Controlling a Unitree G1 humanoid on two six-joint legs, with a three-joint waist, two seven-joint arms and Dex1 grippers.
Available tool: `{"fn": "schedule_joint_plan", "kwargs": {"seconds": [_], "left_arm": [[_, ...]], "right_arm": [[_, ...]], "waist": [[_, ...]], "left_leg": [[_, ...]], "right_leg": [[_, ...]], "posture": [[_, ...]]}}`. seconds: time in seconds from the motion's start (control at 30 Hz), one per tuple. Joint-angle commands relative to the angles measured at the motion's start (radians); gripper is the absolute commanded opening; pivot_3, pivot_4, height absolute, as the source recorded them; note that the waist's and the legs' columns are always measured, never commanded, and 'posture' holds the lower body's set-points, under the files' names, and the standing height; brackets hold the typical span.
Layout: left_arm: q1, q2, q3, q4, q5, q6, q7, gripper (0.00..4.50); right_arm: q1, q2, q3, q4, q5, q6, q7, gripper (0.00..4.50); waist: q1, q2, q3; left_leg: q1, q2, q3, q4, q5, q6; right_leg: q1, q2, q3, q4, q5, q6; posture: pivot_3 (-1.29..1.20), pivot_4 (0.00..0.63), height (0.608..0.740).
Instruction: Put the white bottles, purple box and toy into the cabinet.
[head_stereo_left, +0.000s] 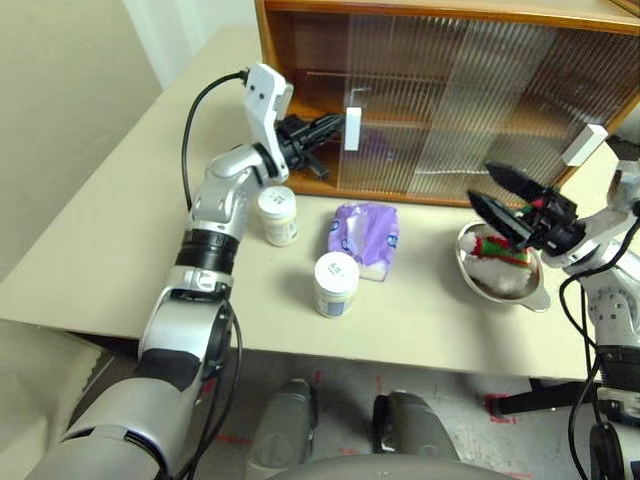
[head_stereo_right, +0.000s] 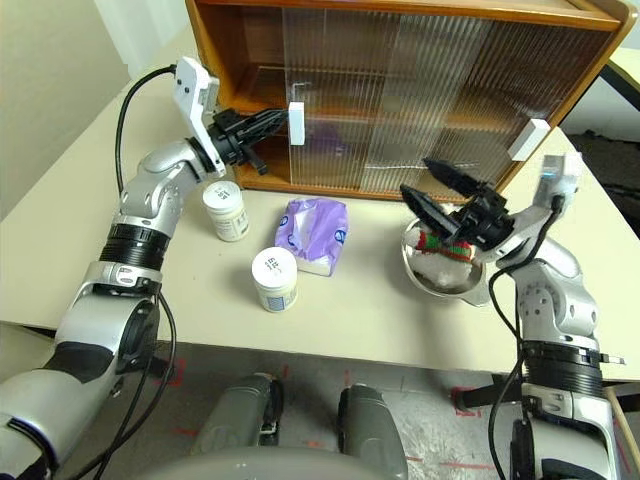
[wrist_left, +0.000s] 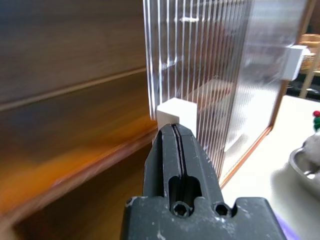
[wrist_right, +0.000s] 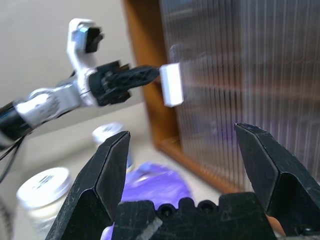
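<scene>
The cabinet (head_stereo_left: 430, 8) stands at the back of the table, its left ribbed door slid partly aside so the left end is open. My left gripper (head_stereo_left: 338, 122) is shut, with its tips against that door's white handle (head_stereo_left: 352, 128). Two white bottles (head_stereo_left: 278, 215) (head_stereo_left: 336, 284) stand upright in front of the opening. The purple box (head_stereo_left: 364, 238) lies just right of them. The toy (head_stereo_left: 500, 250) sits in a steel bowl (head_stereo_left: 505, 288), and my right gripper (head_stereo_left: 482, 184) hovers open just above it, holding nothing.
A second white handle (head_stereo_left: 585, 145) sits on the right door. The beige table (head_stereo_left: 120, 230) has free room to the left of the bottles, and its front edge runs close below the nearer bottle and the bowl.
</scene>
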Motion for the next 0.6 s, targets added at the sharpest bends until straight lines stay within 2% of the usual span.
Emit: {"fn": "schedule_joint_plan", "kwargs": {"seconds": [0.03,0.33,0.6], "left_arm": [[-0.035,-0.017,-0.023,0.067,0.027,-0.023,-0.019,0.05],[-0.089,-0.042,-0.023,0.187,0.038,-0.101,-0.070,0.05],[-0.139,-0.079,-0.018,0.271,0.047,-0.139,-0.094,0.05]], "right_arm": [[0.017,-0.024,-0.056,-0.010,0.032,0.007,-0.015,4.50],[0.079,-0.043,-0.092,-0.075,0.051,0.030,-0.056,4.50],[0.092,-0.049,-0.080,-0.122,0.071,0.065,-0.061,4.50]], "waist": [[-0.003,0.000,0.000],[-0.045,0.000,0.000],[-0.061,0.000,0.000]], "left_leg": [[0.000,0.000,0.000,0.000,0.000,0.001],[0.000,0.000,0.001,0.000,0.001,0.002],[0.000,0.000,0.002,0.001,0.001,0.002]], "right_leg": [[0.000,0.000,0.000,0.000,0.000,0.000],[0.000,0.000,0.001,0.000,0.000,0.000],[0.000,0.001,0.001,0.000,-0.002,0.003]], "posture": [[0.03,0.040,0.740],[-0.03,0.037,0.740],[-0.04,0.053,0.740]]}}
